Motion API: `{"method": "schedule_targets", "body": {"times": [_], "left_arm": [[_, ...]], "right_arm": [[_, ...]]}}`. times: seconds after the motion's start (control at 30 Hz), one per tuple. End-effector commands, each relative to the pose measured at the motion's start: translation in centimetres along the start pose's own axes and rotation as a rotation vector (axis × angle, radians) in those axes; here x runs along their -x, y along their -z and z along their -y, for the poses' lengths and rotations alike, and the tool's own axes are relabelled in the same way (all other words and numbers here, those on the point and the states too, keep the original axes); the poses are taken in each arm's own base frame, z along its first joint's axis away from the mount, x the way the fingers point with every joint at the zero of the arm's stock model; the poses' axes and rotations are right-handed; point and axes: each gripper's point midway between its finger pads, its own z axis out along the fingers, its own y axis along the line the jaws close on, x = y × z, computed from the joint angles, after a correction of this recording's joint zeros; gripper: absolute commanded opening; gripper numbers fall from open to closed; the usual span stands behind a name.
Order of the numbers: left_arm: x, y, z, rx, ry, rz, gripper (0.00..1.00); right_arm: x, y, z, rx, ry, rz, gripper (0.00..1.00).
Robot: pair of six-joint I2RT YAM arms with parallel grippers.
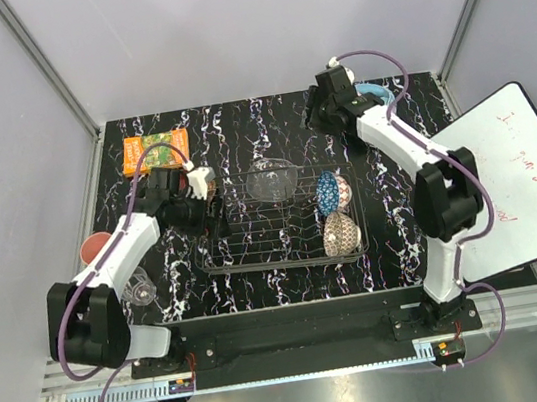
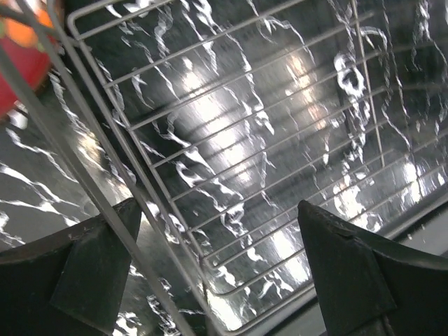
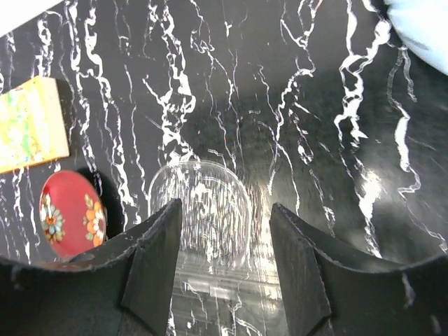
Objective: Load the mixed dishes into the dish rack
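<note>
The dish rack (image 1: 280, 245) sits mid-table. A blue patterned bowl (image 1: 328, 192) and a beige patterned bowl (image 1: 341, 234) stand in its right end. The clear glass bowl (image 1: 271, 182) (image 3: 203, 210) is at its back edge. The red plate (image 1: 215, 212) (image 3: 70, 213) lies on the table just beyond the rack's back-left corner. My left gripper (image 1: 209, 195) (image 2: 217, 280) hangs open over the rack's left corner (image 2: 210, 210), holding nothing. My right gripper (image 1: 322, 117) (image 3: 224, 259) is open and empty behind the rack, facing the glass bowl. A salmon-pink cup (image 1: 94, 249) and a stemmed glass (image 1: 140, 289) stand left of the rack.
An orange-green book (image 1: 155, 149) (image 3: 28, 126) lies at the back left. A light blue container lies at the back right behind my right gripper. A whiteboard (image 1: 522, 173) overhangs the table's right edge.
</note>
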Motion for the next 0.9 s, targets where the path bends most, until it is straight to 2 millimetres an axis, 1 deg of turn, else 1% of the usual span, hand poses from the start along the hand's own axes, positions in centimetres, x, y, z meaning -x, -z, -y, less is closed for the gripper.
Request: {"method": "schedule_targets", "body": {"times": [0.0,0.03,0.07,0.17,0.27,0.4,0.43,0.47,0.5,0.53,0.57,0.6,0.63,0.67,0.7,0.73,0.77,0.8,0.83,0.87], "left_arm": [[-2.0,1.0,4.7,-0.156,-0.043,-0.03,0.94],[-2.5,1.2,5.1,-0.168,-0.044,-0.044,0.94],[-2.8,1.3,6.1,-0.195,-0.063,-0.053,0.94],[-3.5,1.9,7.3,-0.205,-0.111,-0.069,0.95],[-3.6,2.3,7.5,-0.188,-0.146,-0.079,0.96],[-3.1,2.5,7.0,-0.155,-0.14,-0.091,0.99],[-2.4,2.7,6.9,-0.139,-0.148,-0.079,0.99],[-2.0,2.7,6.3,-0.111,-0.146,-0.075,0.99],[-1.5,2.9,6.0,-0.103,-0.142,-0.065,0.99],[-0.4,3.3,5.9,-0.096,-0.142,-0.04,0.99],[0.3,3.5,5.3,-0.08,-0.123,-0.028,0.99],[1.0,3.8,5.1,-0.074,-0.118,-0.016,0.99],[2.6,4.8,5.1,-0.066,-0.125,0.021,0.99],[3.5,5.2,4.6,-0.048,-0.122,0.037,0.99],[5.1,6.2,4.8,-0.037,-0.135,0.075,0.99],[6.0,6.7,4.6,-0.028,-0.136,0.093,0.99],[6.7,6.9,4.5,-0.025,-0.138,0.1,0.99],[8.4,7.8,4.8,-0.022,-0.149,0.141,0.99],[9.2,8.1,4.7,-0.024,-0.147,0.157,0.99],[9.8,7.8,4.4,-0.022,-0.144,0.152,0.99]], "right_arm": [[0.1,-1.9,-2.3,0.114,-0.026,-0.058,0.61],[-0.8,-3.0,-2.0,0.114,-0.032,-0.093,0.61],[-1.3,-3.4,-2.2,0.127,-0.038,-0.116,0.61],[-3.1,-5.0,-1.6,0.131,-0.043,-0.178,0.6],[-4.7,-6.2,-0.7,0.121,-0.033,-0.228,0.6],[-6.9,-7.1,-0.1,0.129,-0.033,-0.296,0.59],[-7.3,-7.3,0.2,0.127,-0.033,-0.307,0.59],[-7.6,-7.4,0.2,0.128,-0.034,-0.316,0.59],[-8.3,-7.6,0.7,0.121,-0.031,-0.334,0.58],[-8.6,-7.7,0.7,0.123,-0.03,-0.343,0.59],[-8.8,-7.8,0.9,0.119,-0.032,-0.35,0.59],[-9.3,-7.9,1.2,0.114,-0.032,-0.361,0.58],[-9.7,-8.1,1.4,0.109,-0.031,-0.371,0.59],[-9.9,-8.2,1.5,0.107,-0.031,-0.377,0.59],[-10.5,-8.5,1.8,0.103,-0.036,-0.393,0.58],[-10.6,-8.6,1.7,0.107,-0.04,-0.399,0.58],[-11.0,-8.7,1.7,0.113,-0.046,-0.413,0.58],[-11.6,-9.0,1.9,0.112,-0.053,-0.431,0.58],[-11.8,-9.0,1.9,0.115,-0.056,-0.439,0.58],[-12.2,-9.2,2.0,0.116,-0.057,-0.451,0.58]]}}
